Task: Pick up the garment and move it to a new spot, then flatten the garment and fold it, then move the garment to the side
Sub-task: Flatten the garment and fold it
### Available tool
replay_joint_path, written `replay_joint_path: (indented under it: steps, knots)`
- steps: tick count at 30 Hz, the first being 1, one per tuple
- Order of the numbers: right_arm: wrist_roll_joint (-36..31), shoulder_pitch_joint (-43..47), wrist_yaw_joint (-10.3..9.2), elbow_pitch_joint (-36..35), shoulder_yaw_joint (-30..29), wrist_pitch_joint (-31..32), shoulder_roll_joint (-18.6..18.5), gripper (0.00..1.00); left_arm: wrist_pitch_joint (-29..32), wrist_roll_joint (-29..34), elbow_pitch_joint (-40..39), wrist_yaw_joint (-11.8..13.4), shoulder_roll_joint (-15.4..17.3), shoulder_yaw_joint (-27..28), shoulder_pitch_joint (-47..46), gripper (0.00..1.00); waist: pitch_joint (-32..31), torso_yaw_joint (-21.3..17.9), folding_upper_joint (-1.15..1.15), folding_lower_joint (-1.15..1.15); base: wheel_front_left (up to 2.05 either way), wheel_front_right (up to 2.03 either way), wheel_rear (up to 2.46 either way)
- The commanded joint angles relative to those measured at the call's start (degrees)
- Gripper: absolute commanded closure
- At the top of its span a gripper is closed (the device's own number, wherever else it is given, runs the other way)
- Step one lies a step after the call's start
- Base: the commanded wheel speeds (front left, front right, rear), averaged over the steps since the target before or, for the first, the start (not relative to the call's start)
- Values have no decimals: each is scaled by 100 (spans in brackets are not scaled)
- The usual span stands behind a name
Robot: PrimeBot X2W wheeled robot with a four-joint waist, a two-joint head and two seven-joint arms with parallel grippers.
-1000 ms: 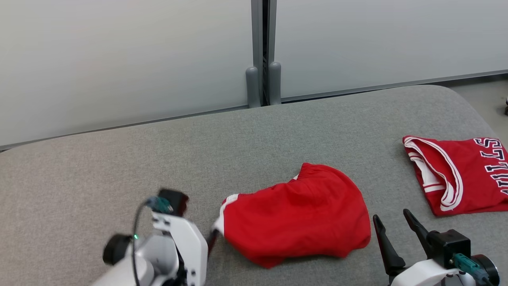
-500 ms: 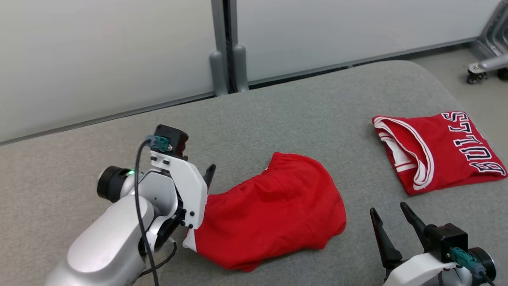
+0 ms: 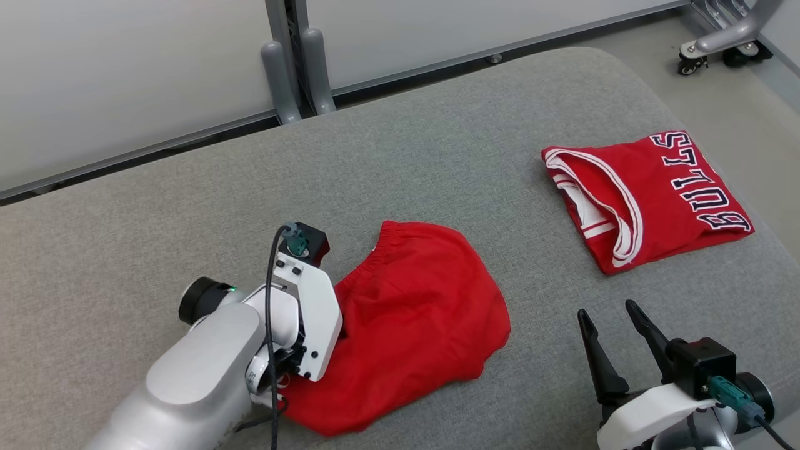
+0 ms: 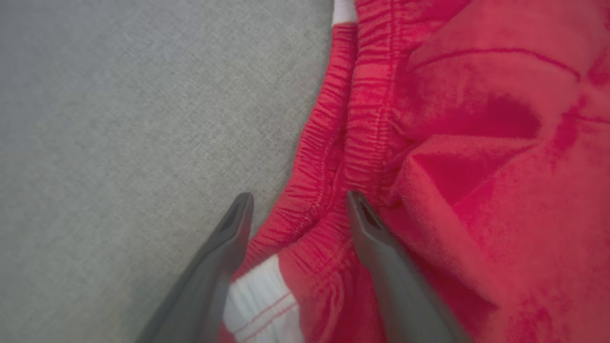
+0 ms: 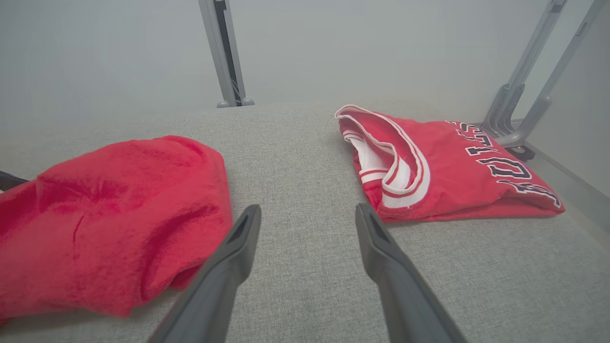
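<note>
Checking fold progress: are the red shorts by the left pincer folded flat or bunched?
Bunched: the red shorts lie rumpled, with deep creases beside the puckered waistband in the left wrist view.

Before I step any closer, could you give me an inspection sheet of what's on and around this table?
Surface: grey fabric-covered table, no marks seen.
Job's things: red shorts, crumpled, not folded.
Clutter: folded red Bulls jersey, apart from the shorts, to their right.
Grippers: left fingers open, astride the shorts' waistband; right fingers open, holding nothing.
Cables: black cable runs along the left arm; teal plug at the right wrist.
Surroundings: pale wall panels, grey posts, wheeled metal frame on the floor.
</note>
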Motion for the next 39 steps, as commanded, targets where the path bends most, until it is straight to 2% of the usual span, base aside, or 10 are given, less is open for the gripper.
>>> replay_joint_path:
  steps: [1,5,6,8,18,23,27,32,34,39]
  knots:
    - [38,-73,1,17,4,-60,-29,0,52,-57,55,-40,-20,-24,-83,0,30,-23,0,0,0,0,0]
    - [77,-113,0,62,62,-89,-29,0,214,-124,266,-109,-111,-91,-101,5,77,-59,0,0,0,0,0]
    - [83,-123,1,68,71,-100,-29,0,213,-119,309,-113,-128,-99,-121,22,83,-67,0,0,0,0,0]
    - [91,-153,1,81,85,-113,-29,0,82,-66,348,-141,-159,-99,-179,100,88,-76,0,0,0,0,0]
    - [-67,-75,1,94,38,-10,-28,0,-1917,-182,-155,-450,-729,511,-524,100,-162,171,0,0,0,0,0]
    - [-174,37,1,41,5,71,-30,0,-3082,-572,-1110,-737,-1079,1053,-634,100,-412,449,0,0,0,0,0]
    - [-211,146,1,3,-18,154,-30,0,-3721,-995,-2155,-753,-1245,1434,-514,100,-626,697,0,0,0,0,0]
    - [-231,246,1,-65,-13,216,-31,0,-3891,-1750,-3144,-813,-1285,1578,-86,100,-761,945,0,0,0,0,0]
    - [-214,278,1,-102,10,256,-29,0,-3726,-1987,-3393,-636,-1174,1588,211,100,-790,1061,0,0,0,0,0]
    - [-152,293,1,-175,53,293,-30,0,-3540,-1577,-3007,48,-233,1576,1104,100,-692,1295,0,0,0,0,0]
